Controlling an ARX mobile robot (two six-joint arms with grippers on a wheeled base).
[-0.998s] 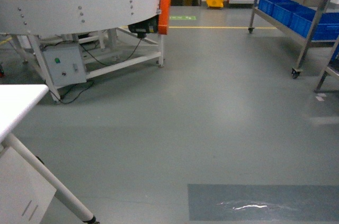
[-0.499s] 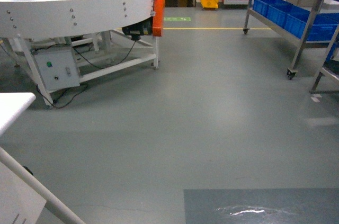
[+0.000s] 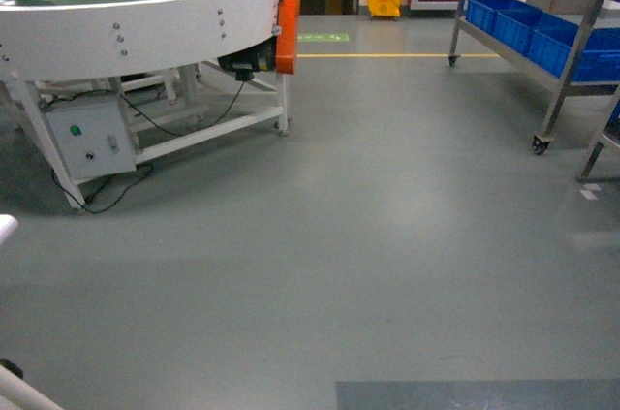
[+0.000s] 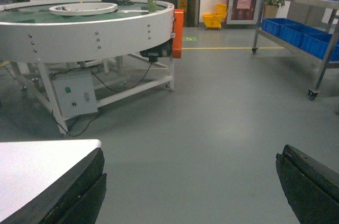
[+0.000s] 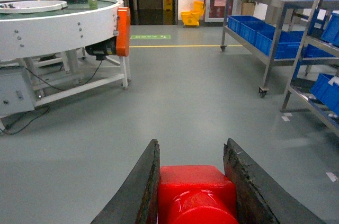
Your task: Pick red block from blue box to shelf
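Floor: grey workshop floor [image 3: 387, 236] fills the near ground in the head view, with a darker patch at the bottom edge.
Change: against the earlier head pictures, the white table has slid almost out at lower left, only a sliver left; the round conveyor has drifted left. Judgement: the base is turning or rolling toward the rack, so this is the carry leg.
Right gripper [image 5: 193, 181]: closed on the red block [image 5: 195, 195], both fingers against its sides, held level and pointing ahead.
Left gripper [image 4: 190, 187]: spread wide, nothing between the fingers, white table [image 4: 37, 166] under its left finger.
Blue box: in view on the shelf.
Mid ground: round conveyor [image 3: 145, 13] on the left, cup on top.
Far right: the shelf [image 5: 275, 28] holding blue crates [image 5: 265, 36], well apart from the block; delivery not yet done.
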